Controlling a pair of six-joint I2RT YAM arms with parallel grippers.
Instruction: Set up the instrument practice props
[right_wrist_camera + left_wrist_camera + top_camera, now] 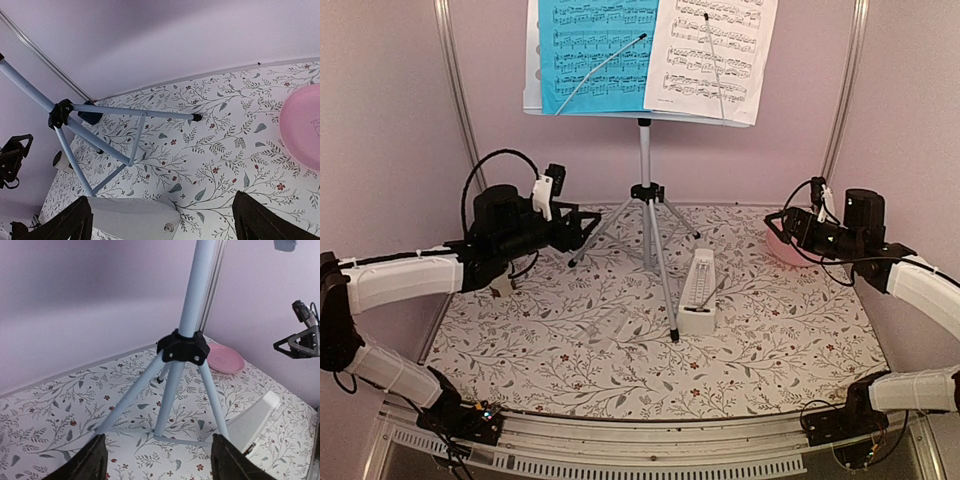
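The music stand (645, 150) stands upright at the back centre on its silver tripod (650, 230), with a bright blue sheet (595, 50) and a white sheet (712, 55) on its desk under two wire holders. The white pyramid metronome (698, 290) stands on the table by the tripod's front right leg. My left gripper (582, 226) is open and empty, left of the tripod; the tripod (182, 347) fills its wrist view. My right gripper (775, 222) is open and empty at the right; its wrist view shows the tripod (95, 125) and the metronome (132, 220).
A pink round plate (782, 250) lies at the back right under my right gripper; it also shows in the left wrist view (225, 358) and the right wrist view (302, 125). The floral tablecloth (570, 340) covers the table. Purple walls enclose the back and sides.
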